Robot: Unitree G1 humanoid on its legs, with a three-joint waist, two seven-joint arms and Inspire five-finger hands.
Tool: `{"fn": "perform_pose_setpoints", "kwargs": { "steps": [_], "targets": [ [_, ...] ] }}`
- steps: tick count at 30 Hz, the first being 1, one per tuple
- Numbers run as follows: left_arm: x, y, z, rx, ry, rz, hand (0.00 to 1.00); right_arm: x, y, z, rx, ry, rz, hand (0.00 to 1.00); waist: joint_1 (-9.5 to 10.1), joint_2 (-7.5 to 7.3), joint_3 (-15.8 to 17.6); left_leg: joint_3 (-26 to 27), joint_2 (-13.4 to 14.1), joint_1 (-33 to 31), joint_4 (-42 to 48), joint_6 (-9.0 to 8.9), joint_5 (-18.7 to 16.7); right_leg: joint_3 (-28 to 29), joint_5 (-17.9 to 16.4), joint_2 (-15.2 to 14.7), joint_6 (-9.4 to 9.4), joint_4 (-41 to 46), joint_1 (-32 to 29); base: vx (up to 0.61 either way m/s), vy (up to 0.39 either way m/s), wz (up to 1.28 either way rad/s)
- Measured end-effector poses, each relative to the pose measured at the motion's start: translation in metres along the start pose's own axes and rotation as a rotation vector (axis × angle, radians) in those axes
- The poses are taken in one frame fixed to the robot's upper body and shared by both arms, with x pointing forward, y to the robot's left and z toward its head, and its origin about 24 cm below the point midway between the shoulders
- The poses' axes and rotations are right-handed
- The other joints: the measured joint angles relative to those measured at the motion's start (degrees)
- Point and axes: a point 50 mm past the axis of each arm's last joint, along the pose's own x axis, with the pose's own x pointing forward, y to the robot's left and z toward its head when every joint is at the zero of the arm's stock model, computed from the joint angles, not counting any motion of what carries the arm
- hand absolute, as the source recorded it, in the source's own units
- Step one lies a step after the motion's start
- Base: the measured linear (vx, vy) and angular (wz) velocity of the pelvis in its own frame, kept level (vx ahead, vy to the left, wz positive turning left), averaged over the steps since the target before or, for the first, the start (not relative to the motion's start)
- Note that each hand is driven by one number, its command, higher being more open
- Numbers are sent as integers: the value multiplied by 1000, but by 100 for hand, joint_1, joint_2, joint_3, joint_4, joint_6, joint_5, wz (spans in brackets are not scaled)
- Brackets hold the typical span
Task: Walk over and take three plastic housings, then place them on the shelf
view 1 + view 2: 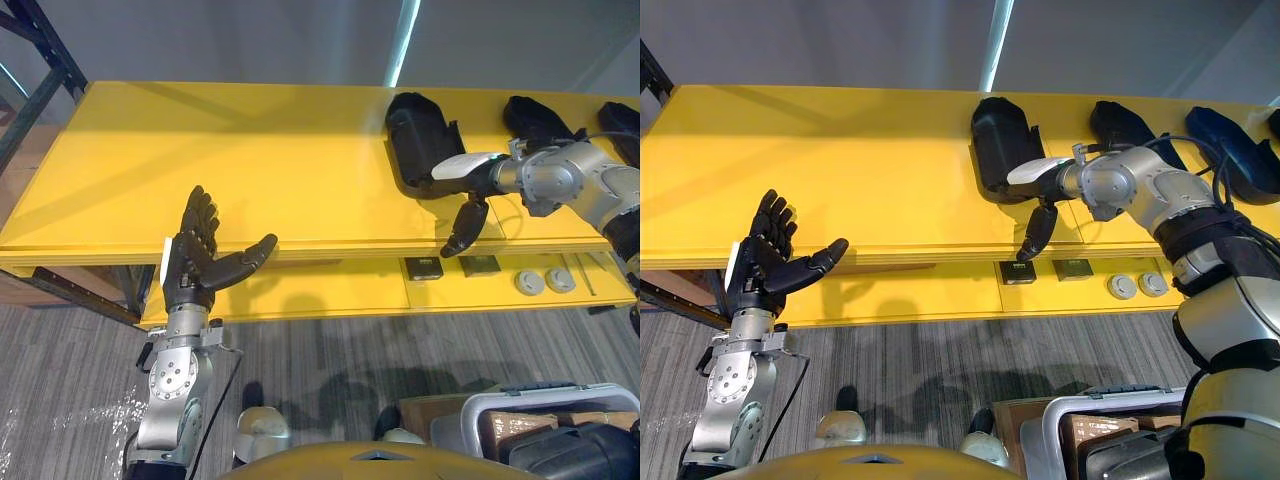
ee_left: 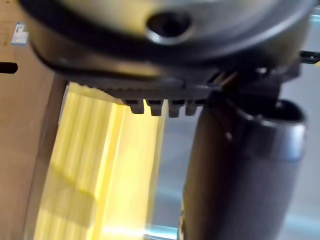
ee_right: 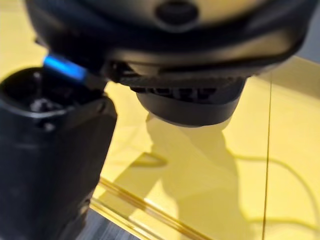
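1. The left hand (image 1: 197,258) is hovering at the front edge of the flat yellow shelf board (image 1: 250,160), fingers straight and spread, gripping nothing.
2. The right hand (image 1: 482,180) is reaching over the shelf, fingers loose and apart, one drooping past the edge.
3. A black moulded plastic housing (image 1: 418,140) is lying just beyond its white back, and a second dark housing (image 1: 535,118) is lying behind the wrist.

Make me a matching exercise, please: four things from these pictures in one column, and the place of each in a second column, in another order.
Things
1. leftmost black plastic housing
2. two grey round discs
3. left robot hand
4. grey plastic bin

Places
A. on the lower yellow board
B. low on the robot's right, in front of both boards
C. on the upper yellow board
D. raised and open, before the upper board's front edge

Pairs: 1-C, 2-A, 3-D, 4-B
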Motion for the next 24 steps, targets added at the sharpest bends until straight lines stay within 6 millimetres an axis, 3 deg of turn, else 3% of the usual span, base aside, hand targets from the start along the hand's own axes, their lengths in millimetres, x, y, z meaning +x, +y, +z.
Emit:
{"fn": "perform_pose_setpoints", "kwargs": {
  "steps": [8, 18, 24],
  "targets": [
    [-1, 0, -1, 0, 8, -2, 100, 2, 2, -1, 17, 4, -167, 100, -21, 6, -22, 3, 0, 1, 7, 1, 8, 8, 2, 0, 2, 0, 1, 0, 0, 0],
    [-3, -2, -4, -3, 21, -8, 100, -34, -51, -5, 46, 26, -663, 100, -69, 129, -157, 3, -2, 1, -2, 1, 8, 7, 3, 1, 2, 0, -2, 0, 0, 0],
    [-10, -1, -9, 0, 49, -5, 100, -49, -66, -7, 65, 51, -841, 100, -178, 144, -251, 17, 0, 37, -10, 1, 8, 17, 2, 1, 2, -1, 20, 0, 0, -1]
  ]
}}
